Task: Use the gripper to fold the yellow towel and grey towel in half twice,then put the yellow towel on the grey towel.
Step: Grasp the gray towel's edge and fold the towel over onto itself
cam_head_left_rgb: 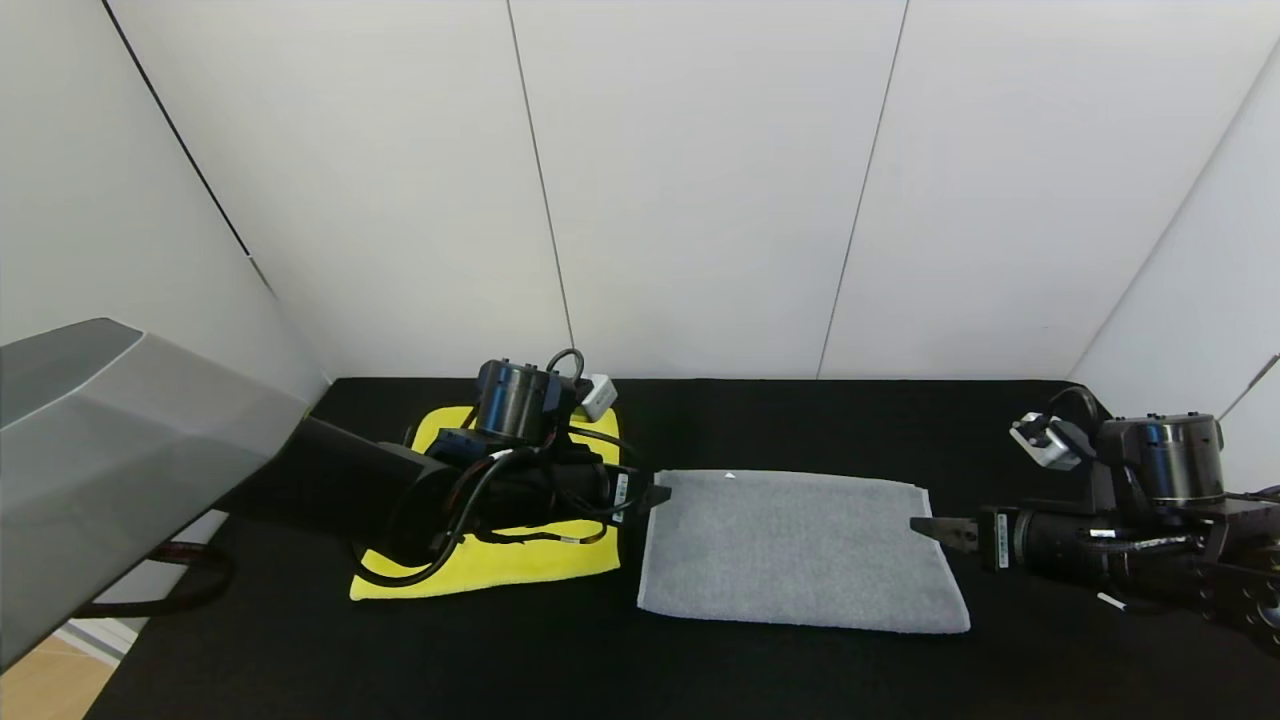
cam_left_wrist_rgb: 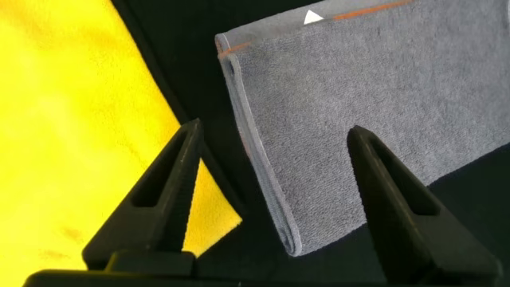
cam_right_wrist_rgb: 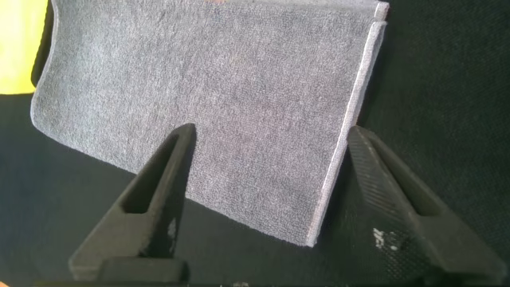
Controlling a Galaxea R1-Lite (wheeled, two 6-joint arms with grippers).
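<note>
The grey towel (cam_head_left_rgb: 800, 548) lies folded once, flat in the middle of the black table. The yellow towel (cam_head_left_rgb: 520, 562) lies flat to its left, mostly under my left arm. My left gripper (cam_head_left_rgb: 662, 492) is open, low at the grey towel's left edge; in the left wrist view (cam_left_wrist_rgb: 272, 131) its fingers straddle that doubled edge (cam_left_wrist_rgb: 259, 159), with yellow cloth (cam_left_wrist_rgb: 72, 119) beside it. My right gripper (cam_head_left_rgb: 918, 524) is open at the towel's right edge; in the right wrist view (cam_right_wrist_rgb: 271, 131) its fingers straddle the grey towel's (cam_right_wrist_rgb: 231, 88) near right corner.
The black table (cam_head_left_rgb: 640, 660) runs to white wall panels behind. A grey robot body panel (cam_head_left_rgb: 100, 450) fills the left side. A strip of wooden floor (cam_head_left_rgb: 40, 690) shows at the lower left corner.
</note>
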